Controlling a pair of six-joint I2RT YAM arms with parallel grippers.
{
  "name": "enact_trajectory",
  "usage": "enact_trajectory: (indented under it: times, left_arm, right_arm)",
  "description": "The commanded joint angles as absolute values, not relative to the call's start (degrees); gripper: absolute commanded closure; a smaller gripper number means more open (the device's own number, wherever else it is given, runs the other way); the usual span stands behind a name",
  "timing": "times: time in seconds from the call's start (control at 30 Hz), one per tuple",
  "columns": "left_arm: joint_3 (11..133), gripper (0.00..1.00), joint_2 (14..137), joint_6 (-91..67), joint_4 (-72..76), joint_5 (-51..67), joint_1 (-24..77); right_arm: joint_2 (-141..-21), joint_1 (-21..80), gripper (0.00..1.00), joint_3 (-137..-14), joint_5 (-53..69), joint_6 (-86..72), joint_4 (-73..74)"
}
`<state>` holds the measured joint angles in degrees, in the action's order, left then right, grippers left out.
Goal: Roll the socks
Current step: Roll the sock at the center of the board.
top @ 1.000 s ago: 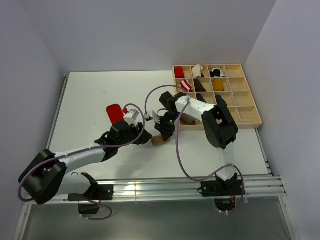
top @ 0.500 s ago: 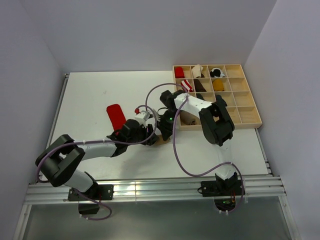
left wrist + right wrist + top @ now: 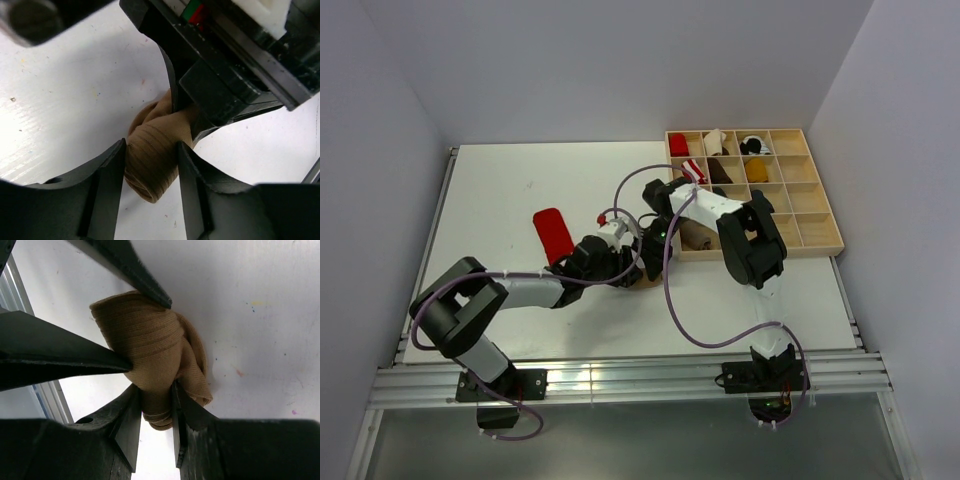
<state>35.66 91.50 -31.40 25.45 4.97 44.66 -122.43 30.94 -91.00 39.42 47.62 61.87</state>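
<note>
I've got left tool (image 3: pixel 150 167) open around the tan sock and right tool (image 3: pixel 155 412) clamped on it, lying lengthwise between them.

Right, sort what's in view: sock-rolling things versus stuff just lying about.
Job in hand:
tan sock, gripped by the right claw
red sock, flat on the table
left claw
right claw

Lying about:
tray
striped bundle
mustard bundle
black bundle
</note>
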Motion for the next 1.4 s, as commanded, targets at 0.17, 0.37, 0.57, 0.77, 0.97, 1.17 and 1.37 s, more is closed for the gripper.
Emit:
enact_trajectory:
  times: [0.17,0.37,0.57,0.77,0.97,1.17,1.37]
  left_arm:
    - [37.62,0.73,96.41,-35.24,19.69,4.13,46.23]
    - [38.06,0.98,97.91,-37.88,16.18,3.25,46.41]
    - [38.41,1.00,99.14,-39.73,11.96,2.20,46.58]
    - [37.35,1.00,98.97,-39.38,10.90,0.88,46.58]
    - [37.79,0.99,99.67,-39.02,10.28,0.53,46.58]
    - [37.97,1.00,100.10,-38.41,9.93,0.62,46.58]
    - [38.67,1.00,101.07,-38.15,9.49,1.32,46.58]
  right_arm:
    - [-125.77,31.29,0.70,-91.41,32.52,47.02,59.94]
    - [-125.86,31.20,0.67,-91.58,31.99,45.53,59.06]
    - [-122.35,31.20,0.50,-88.51,32.69,44.03,55.29]
    - [-115.24,30.59,0.40,-85.43,34.80,42.54,51.86]
    - [-111.63,28.92,0.36,-84.11,36.38,40.69,50.62]
    - [-104.69,26.37,0.36,-79.99,36.56,39.64,47.03]
    - [-92.05,24.70,0.34,-66.47,32.79,37.18,32.55]
